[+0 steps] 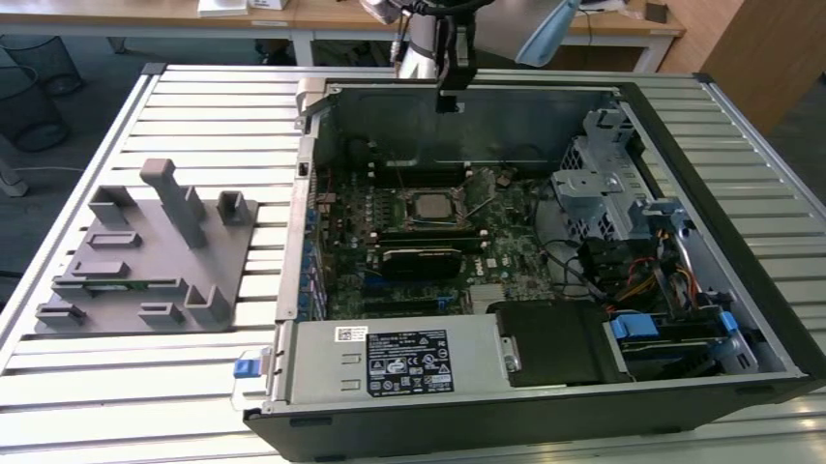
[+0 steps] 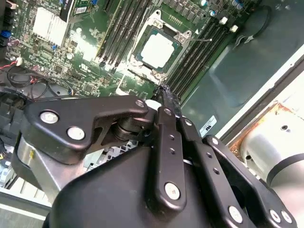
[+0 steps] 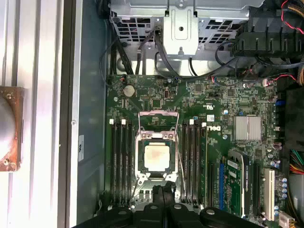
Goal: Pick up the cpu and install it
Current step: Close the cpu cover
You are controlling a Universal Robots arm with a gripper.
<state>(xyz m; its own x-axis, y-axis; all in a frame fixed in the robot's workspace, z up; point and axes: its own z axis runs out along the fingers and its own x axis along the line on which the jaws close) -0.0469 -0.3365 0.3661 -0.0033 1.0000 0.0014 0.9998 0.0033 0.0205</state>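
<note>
While socketed, cpu [image 3: 156, 157] between memory slots [image 3: 122, 164]

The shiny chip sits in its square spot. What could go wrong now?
The cpu lies in the socket, whose thin lever looks unlatched, so a bump might shift it. The hand hangs close by; lowering crooked, it could knock the lever or the memory slots.
</note>
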